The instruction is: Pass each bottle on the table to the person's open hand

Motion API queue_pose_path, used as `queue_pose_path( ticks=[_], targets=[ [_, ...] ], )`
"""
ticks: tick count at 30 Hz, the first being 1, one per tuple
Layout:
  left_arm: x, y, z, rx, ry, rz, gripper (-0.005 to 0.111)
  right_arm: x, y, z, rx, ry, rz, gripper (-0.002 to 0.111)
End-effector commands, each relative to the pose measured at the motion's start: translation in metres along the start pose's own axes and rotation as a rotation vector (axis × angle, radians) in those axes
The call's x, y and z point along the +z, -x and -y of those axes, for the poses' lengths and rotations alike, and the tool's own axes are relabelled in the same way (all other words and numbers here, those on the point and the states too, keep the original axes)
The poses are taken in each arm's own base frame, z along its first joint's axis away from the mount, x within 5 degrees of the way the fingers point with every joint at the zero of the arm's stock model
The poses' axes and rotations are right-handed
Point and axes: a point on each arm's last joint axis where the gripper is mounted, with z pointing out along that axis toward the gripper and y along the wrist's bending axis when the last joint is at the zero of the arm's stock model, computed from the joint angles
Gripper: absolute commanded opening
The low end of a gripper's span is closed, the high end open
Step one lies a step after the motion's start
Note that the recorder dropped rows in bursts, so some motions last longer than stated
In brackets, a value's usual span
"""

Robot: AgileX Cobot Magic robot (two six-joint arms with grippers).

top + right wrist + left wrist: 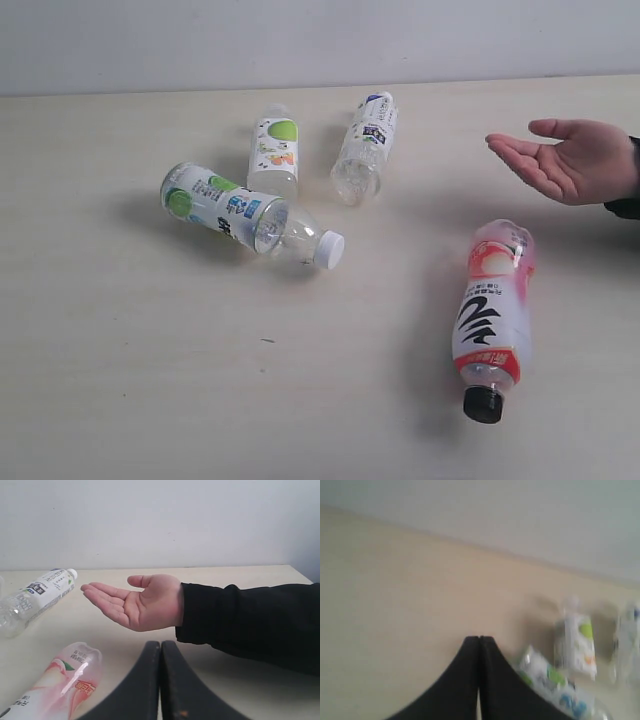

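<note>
Four bottles lie on the cream table (120, 380). The pink-and-red bottle (492, 315) with a black cap rests at the right, below the person's open hand (570, 160). One green-and-white bottle (240, 212) lies left of centre, a second green-and-white bottle (274, 155) behind it, and the white-and-blue bottle (365, 145) further right. Neither gripper shows in the exterior view. My left gripper (479, 639) is shut and empty, with the green-and-white bottles (550, 682) beside it. My right gripper (160, 643) is shut and empty, still well back from the hand (135, 601), with the pink bottle (55, 685) off to one side.
A pale wall (320, 40) runs behind the table's far edge. The person's dark sleeve (250, 622) stretches across the table beyond my right gripper. The white-and-blue bottle (37, 597) lies past the fingertips of the hand.
</note>
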Motion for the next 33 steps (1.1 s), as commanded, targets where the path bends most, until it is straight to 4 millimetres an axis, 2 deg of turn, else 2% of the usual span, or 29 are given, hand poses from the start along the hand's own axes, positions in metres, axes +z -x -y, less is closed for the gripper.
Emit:
queue_pose_path(
  ticks=[1,3,6,9,15,19,22,24,27,30,33],
  targets=[
    [0.065,-0.021,0.048,0.187,-0.171,-0.41,0.0,0.0,-0.001,0.0,0.001,-0.007,0.006,0.0],
    [0.087,-0.032,0.072,0.246,-0.201,-0.495,0.0,0.0,-0.001,0.0,0.001,-0.007,0.006,0.0],
    [0.115,-0.059,0.116,0.366,-0.239,-0.596,0.0,0.0,-0.001,0.0,0.001,-0.007,0.006,0.0],
    [0.127,-0.088,0.158,0.505,-0.254,-0.647,0.0,0.0,-0.001,0.0,0.001,-0.007,0.006,0.0],
    [0.124,-0.145,0.233,0.658,-0.271,-0.738,0.0,0.0,-0.001,0.0,0.001,-0.007,0.006,0.0],
    [0.113,-0.168,0.27,0.757,-0.295,-0.785,0.0,0.0,-0.001,0.0,0.001,-0.007,0.006,0.0],
    [0.102,-0.178,0.293,0.801,-0.334,-0.775,0.001,0.0,-0.001,0.0,0.001,-0.007,0.006,0.0],
    [0.094,-0.183,0.308,0.811,-0.364,-0.754,0.006,0.0,-0.001,0.0,0.001,-0.007,0.006,0.0],
    [0.087,-0.19,0.325,0.823,-0.401,-0.726,0.02,0.0,-0.001,0.0,0.001,-0.007,0.006,0.0],
    [0.087,-0.197,0.334,0.803,-0.406,-0.722,0.035,0.0,-0.001,0.0,0.001,-0.007,0.006,0.0],
    [0.091,-0.203,0.34,0.789,-0.416,-0.715,0.055,0.0,-0.001,0.0,0.001,-0.007,0.006,0.0]
  ],
)
